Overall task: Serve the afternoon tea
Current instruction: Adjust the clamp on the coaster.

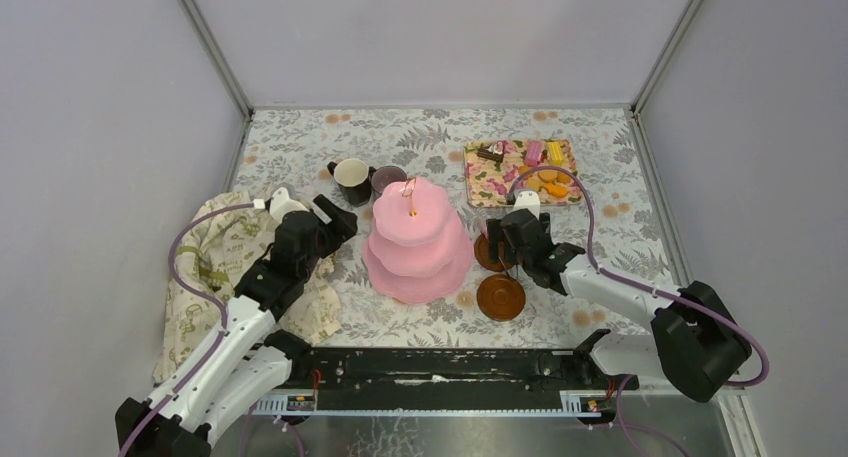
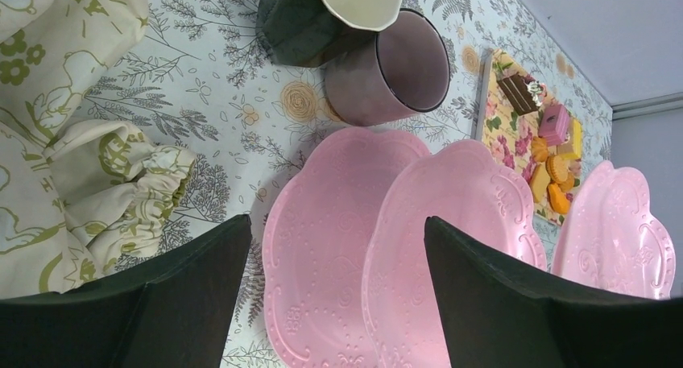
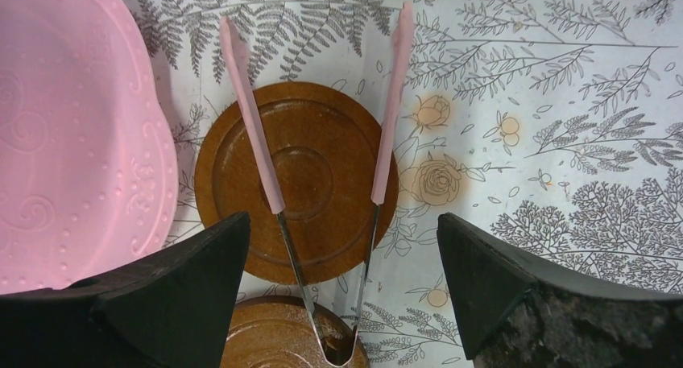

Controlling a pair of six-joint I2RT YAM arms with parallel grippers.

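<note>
Stand and service pieces, as I see them from the console: the pink three-tier cake stand (image 1: 417, 242) sits mid-table with its tiers bare. The two mugs (image 1: 368, 180) are just behind it and the sweets (image 1: 548, 182) are on the floral tray (image 1: 500, 185) at the far right.

Two brown saucers (image 3: 318, 155) lie right of the stand. Pink-tipped tongs (image 3: 256, 138) lie across them, bend toward me.

The right gripper (image 3: 342, 231) hangs over the tongs, fingers spread wide, holding nothing. The left gripper (image 2: 337, 231) is likewise spread, facing the stand's lower tiers, beside the leaf-print cloth (image 1: 215, 267).

Handling, in my judgement:
- The sweets look small and crushable, so they are better lifted with the tongs.
- The tongs are thin, springy and likely slippery. I would grip across both arms where the pink sleeves end.
- The mugs and saucers are rigid and breakable.
- The stand looks bottom-heavy.
</note>
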